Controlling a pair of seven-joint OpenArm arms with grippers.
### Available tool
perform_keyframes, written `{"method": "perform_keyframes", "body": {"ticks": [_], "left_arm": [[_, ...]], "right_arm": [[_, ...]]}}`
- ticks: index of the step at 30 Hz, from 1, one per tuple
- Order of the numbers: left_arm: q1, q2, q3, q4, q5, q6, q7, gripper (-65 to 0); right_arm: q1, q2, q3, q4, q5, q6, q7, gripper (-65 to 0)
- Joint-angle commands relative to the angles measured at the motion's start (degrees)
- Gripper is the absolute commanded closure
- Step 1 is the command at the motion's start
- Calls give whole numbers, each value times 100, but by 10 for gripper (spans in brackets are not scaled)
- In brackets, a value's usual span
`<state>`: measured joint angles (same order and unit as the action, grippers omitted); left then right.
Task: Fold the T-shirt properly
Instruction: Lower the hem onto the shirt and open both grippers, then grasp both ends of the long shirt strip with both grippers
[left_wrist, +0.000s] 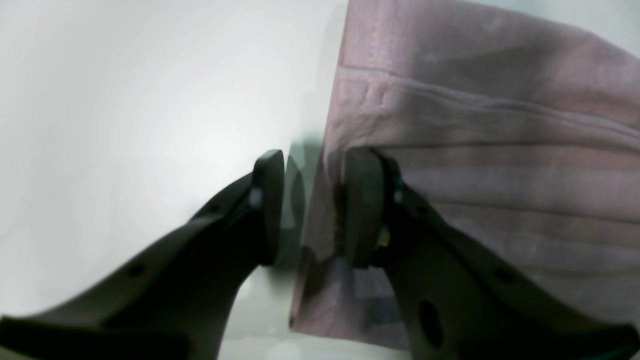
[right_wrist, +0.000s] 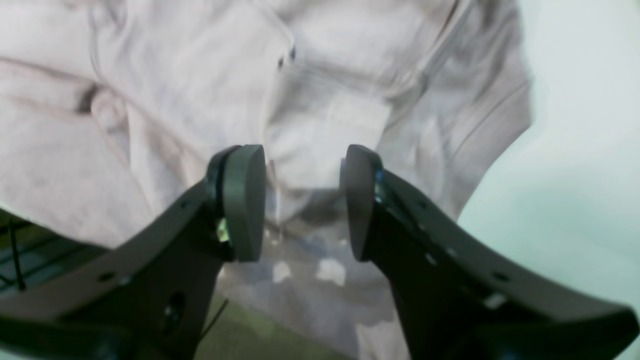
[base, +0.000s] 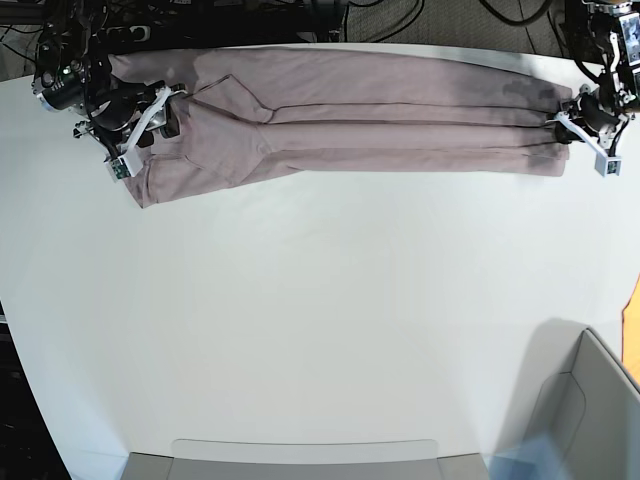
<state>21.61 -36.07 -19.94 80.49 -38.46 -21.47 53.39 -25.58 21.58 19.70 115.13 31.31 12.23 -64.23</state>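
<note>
Close up, both wrist views are blurry, so fine folds are hard to see. The left gripper (left_wrist: 310, 207) has its jaws apart, with one jaw on the T-shirt (left_wrist: 480, 150) and the other on the bare table (left_wrist: 125, 125); the shirt's edge sits between them, and I cannot tell if it is pinched. The right gripper (right_wrist: 302, 202) also has its jaws apart, above bunched cloth, holding nothing I can see. Farther off, in the base view, the pink-mauve T-shirt (base: 380, 110) lies stretched in a long folded band along the table's (base: 320, 320) far edge, with a gripper at each end. A grey bin (base: 590, 420) near the table's front corner is cut off.
</note>
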Motion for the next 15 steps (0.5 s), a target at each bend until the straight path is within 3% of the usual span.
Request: {"method": "perform_keyframes", "body": {"ticks": [1, 5, 10, 13, 15], "left_arm": [[59, -80, 82, -88, -80, 33, 275, -207], [121, -388, 856, -299, -1073, -169, 371, -207], [138, -546, 1603, -335, -1214, -670, 398, -195], [130, -555, 1788, -422, -1205, -1136, 406, -99], [112, -555, 1761, -607, -1161, -1180, 406, 0]], "right_arm": [[13, 79, 30, 96, 29, 12, 45, -264], [92, 88, 30, 96, 29, 12, 45, -264], [92, 88, 30, 96, 29, 12, 45, -264], [92, 88, 30, 96, 29, 12, 45, -264], [92, 88, 30, 96, 29, 12, 53, -264]]}}
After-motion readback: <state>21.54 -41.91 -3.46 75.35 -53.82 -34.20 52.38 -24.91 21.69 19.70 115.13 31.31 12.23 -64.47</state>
